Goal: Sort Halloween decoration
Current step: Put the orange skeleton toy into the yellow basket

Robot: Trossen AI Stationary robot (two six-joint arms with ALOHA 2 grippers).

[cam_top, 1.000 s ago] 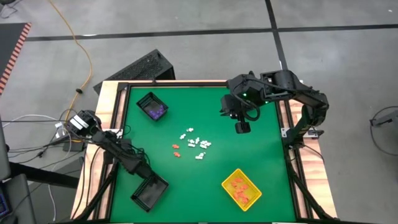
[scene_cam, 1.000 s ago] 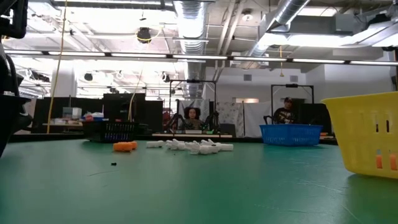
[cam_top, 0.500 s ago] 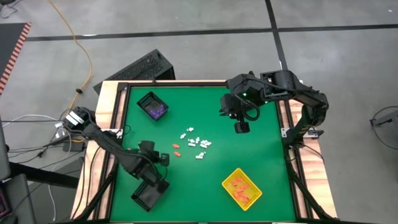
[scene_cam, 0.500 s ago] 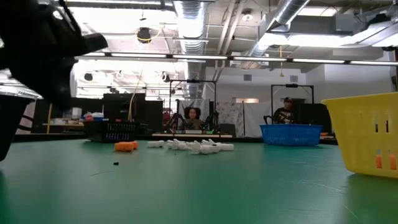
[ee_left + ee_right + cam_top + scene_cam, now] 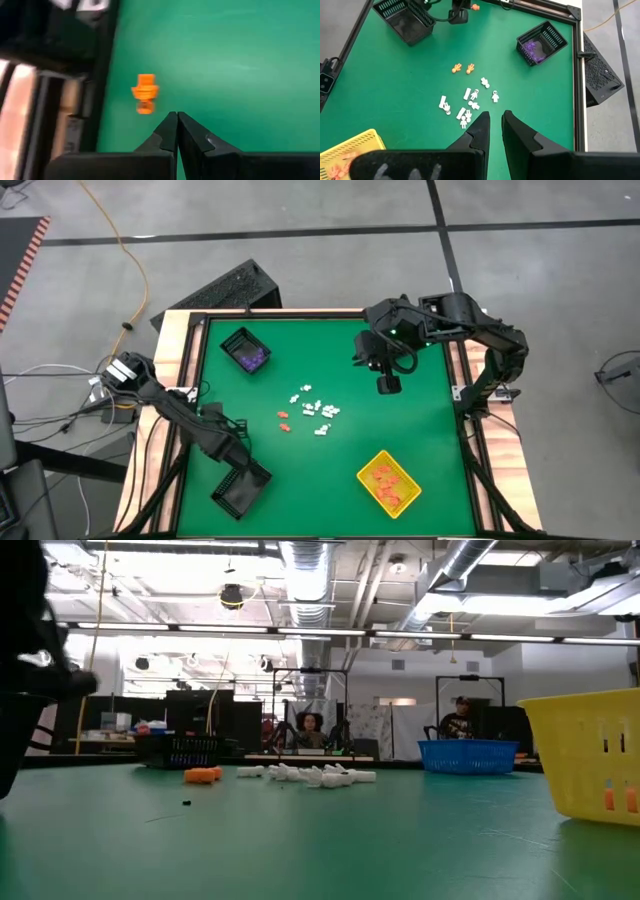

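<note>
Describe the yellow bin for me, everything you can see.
The yellow bin is a small rectangular plastic basket with slotted walls. It sits upright on the green mat near the table's front edge on the right arm's side, turned at an angle. Orange pieces lie inside. Nothing else touches it; neither arm is near it.

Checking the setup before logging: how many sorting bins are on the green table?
4. In the high view: a black bin holding purple pieces at upper left, a second black bin at lower left, and a yellow bin holding orange pieces at lower right. A blue bin at the far right is hidden under the right arm.
</note>
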